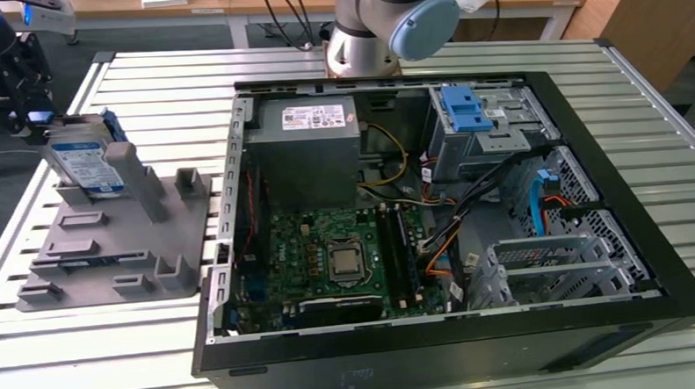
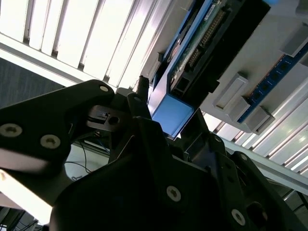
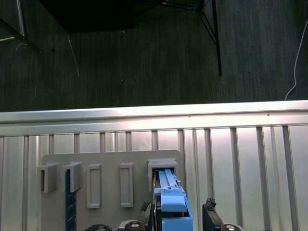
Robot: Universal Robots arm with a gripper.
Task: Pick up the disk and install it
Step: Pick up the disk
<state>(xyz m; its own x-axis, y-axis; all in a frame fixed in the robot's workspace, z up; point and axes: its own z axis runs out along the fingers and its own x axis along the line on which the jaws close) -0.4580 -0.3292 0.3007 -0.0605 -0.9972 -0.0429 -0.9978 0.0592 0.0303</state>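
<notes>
One disk (image 3: 172, 217) stands upright in the grey fixture (image 3: 110, 166) on the counter (image 3: 250, 159), between the hand's (image 3: 177, 210) spread fingers (image 3: 210, 207), unpinched. Judged: centre on the blue rails, close squarely, avoid tilting.

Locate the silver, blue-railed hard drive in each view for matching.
Exterior view: the silver hard drive with blue plastic rails stands on edge in the grey slotted fixture plate, at the exterior view's left.
First wrist view: its blue rail end sits in a fixture slot, inside the open claw.
Second wrist view: edge-on, just beyond the claw.
Shared landmark: the grey fixture plate.
</notes>
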